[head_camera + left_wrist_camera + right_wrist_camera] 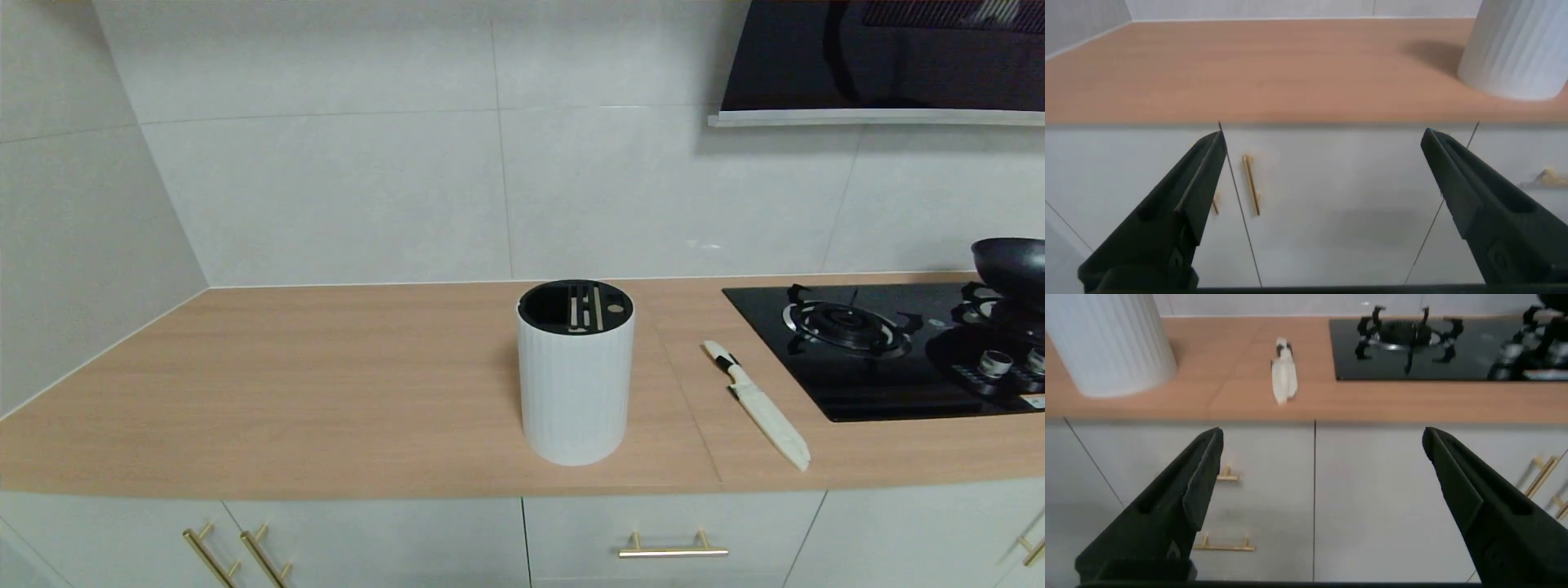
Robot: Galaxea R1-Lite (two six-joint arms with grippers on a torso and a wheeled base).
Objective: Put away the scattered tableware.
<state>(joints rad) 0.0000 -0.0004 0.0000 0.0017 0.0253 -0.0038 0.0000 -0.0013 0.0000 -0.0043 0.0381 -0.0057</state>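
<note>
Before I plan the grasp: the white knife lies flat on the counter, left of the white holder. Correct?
No. The knife lies flat on the counter, but right of the white holder, between it and the stove, as the head view shows.

A black gas hob (882,384) sits in the wooden counter (326,384), a dark pan (1012,265) over its right burner.
</note>
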